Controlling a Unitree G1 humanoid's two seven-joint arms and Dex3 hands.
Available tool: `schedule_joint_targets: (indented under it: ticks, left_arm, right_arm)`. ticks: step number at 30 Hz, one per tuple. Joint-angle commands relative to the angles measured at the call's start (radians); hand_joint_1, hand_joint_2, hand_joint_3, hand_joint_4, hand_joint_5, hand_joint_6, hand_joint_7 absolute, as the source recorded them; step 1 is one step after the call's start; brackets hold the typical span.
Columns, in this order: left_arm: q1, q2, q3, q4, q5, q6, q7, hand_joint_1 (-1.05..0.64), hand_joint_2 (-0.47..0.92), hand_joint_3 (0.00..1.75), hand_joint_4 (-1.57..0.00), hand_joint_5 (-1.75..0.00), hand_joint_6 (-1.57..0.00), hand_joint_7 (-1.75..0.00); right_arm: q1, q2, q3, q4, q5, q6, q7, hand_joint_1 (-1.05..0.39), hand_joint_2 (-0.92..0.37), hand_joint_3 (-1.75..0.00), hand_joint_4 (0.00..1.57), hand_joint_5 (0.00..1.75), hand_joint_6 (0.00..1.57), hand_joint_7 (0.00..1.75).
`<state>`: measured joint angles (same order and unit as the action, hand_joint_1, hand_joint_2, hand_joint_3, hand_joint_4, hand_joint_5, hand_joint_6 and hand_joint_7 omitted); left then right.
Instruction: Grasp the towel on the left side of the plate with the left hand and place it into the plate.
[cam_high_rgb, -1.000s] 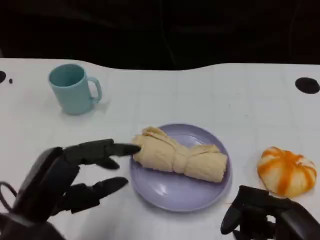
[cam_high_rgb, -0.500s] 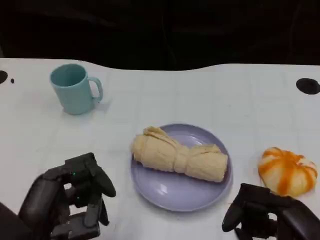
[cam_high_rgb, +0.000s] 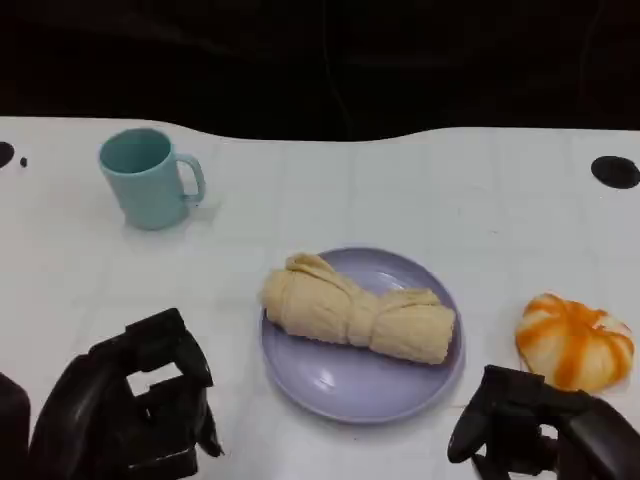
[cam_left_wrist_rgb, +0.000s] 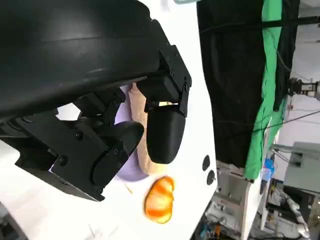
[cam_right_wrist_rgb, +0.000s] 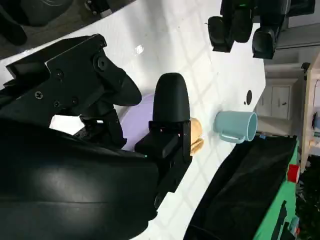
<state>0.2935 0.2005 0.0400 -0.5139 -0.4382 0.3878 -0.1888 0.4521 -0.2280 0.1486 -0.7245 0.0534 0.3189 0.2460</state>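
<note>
Since a second ago the left hand has pulled back from the plate and curled its fingers in on nothing, well above the desk. The towel lies rolled across the plate. The right hand rests curled and empty near an orange pumpkin-like toy. A teal mug stands well apart, far left.

Right hand cut off by the frame's lower edge

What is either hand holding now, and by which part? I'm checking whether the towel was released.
Nothing. The towel lies on the plate; the left hand and right hand are apart from it, fingers curled.
</note>
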Motion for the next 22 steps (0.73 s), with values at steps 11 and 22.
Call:
schedule_joint_targets:
  ticks: [11, 22]
  left_arm:
    - [-0.011, 0.022, -0.008, -0.026, -0.002, 0.118, -0.023, -0.06, 0.47, 1.37, -0.85, -1.75, -0.73, -1.67]
    - [-0.015, 0.032, -0.015, -0.035, 0.012, 0.135, -0.027, -0.08, 0.47, 1.37, -0.87, -1.75, -0.76, -1.64]
  right_arm:
    - [0.005, -0.005, -0.031, 0.029, 0.01, -0.055, 0.008, 0.0, -0.59, -1.11, 0.73, 1.75, 0.63, 1.46]
    - [0.01, -0.007, -0.033, 0.032, 0.002, -0.075, 0.006, 0.0, -0.58, -1.14, 0.71, 1.75, 0.61, 1.47]
